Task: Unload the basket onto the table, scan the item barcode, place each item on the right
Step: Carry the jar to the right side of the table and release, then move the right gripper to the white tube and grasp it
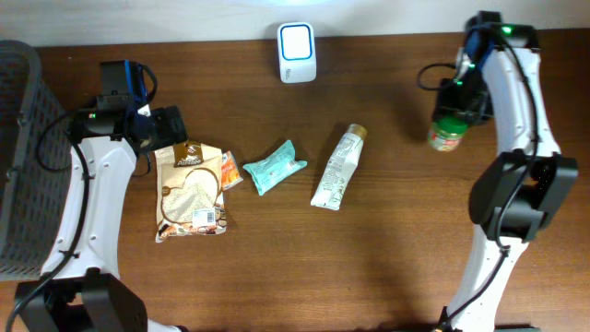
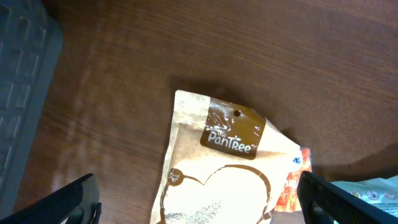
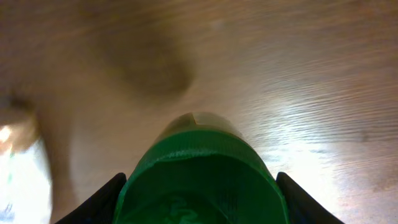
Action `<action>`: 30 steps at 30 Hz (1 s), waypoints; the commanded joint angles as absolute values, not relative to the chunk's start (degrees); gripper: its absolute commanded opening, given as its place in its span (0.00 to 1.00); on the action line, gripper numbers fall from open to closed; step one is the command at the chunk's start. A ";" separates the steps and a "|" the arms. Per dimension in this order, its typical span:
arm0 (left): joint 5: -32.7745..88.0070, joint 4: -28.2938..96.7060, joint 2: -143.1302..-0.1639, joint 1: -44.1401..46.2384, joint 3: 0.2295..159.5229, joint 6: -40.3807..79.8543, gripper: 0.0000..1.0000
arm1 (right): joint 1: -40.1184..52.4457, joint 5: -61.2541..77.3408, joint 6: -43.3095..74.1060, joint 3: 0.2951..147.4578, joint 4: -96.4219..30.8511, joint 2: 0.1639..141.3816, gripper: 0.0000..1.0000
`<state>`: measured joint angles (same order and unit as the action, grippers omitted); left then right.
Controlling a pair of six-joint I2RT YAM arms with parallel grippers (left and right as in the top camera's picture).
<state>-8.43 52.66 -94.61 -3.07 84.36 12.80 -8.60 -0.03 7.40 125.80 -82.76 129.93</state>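
Right wrist view: green-lidded jar (image 3: 202,174) fills bottom of frame, gripped in right claw (image 3: 200,205), one finger (image 3: 93,208) either side of lid; blurred table (image 3: 298,74) beyond. Overhead: jar at upper right of frame, just below claw. White scanner (image 1: 297,53) top centre, well apart from jar. Left claw (image 1: 166,124) wide open, holding nothing, over top edge of brown pouch (image 1: 190,189) at left. Teal packet (image 1: 277,167) and white tube (image 1: 339,168) mid-frame.

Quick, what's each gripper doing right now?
Left gripper: fingers open, empty, above the brown bag.
Right gripper: fingers shut on the green-lidded jar.
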 commanded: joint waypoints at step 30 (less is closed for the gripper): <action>-8.86 52.56 -94.39 -3.16 85.19 11.68 0.99 | -22.92 -3.31 11.66 113.67 -64.75 129.84 0.78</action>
